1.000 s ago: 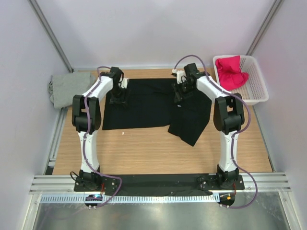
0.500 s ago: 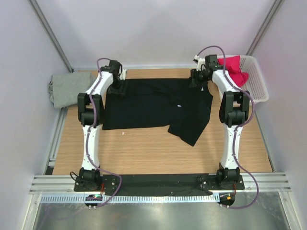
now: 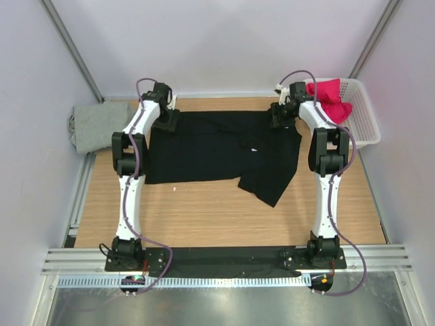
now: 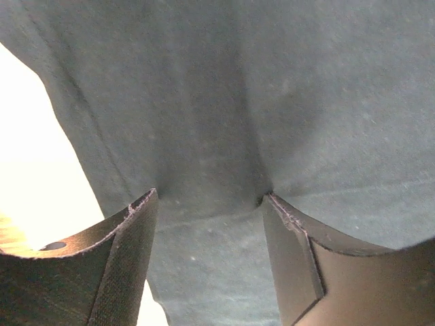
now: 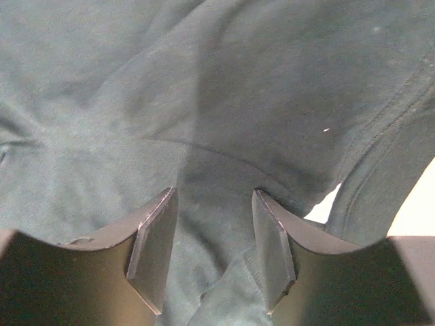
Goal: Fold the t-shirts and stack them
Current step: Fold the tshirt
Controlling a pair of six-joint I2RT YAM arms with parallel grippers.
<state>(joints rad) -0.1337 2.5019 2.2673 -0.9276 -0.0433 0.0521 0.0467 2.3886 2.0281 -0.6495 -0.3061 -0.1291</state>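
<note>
The black t-shirt lies spread on the wooden table, with a flap folded over at its right front. My left gripper stands over the shirt's far left corner. My right gripper stands over its far right corner. In the left wrist view the left gripper is open, its tips resting on flat black cloth. The right gripper is open too, over rumpled cloth and a hem. A grey t-shirt lies folded at the far left. A magenta-red t-shirt sits in the basket.
The white mesh basket stands at the far right beside the right arm. Grey walls and metal posts close the table in at the back and both sides. Bare wood shows between the shirt and the arm bases.
My right gripper went farther out toward the shirt's far right corner, spreading the cloth there. The left gripper shifted slightly toward the far left corner. Both jaws widened a little.
</note>
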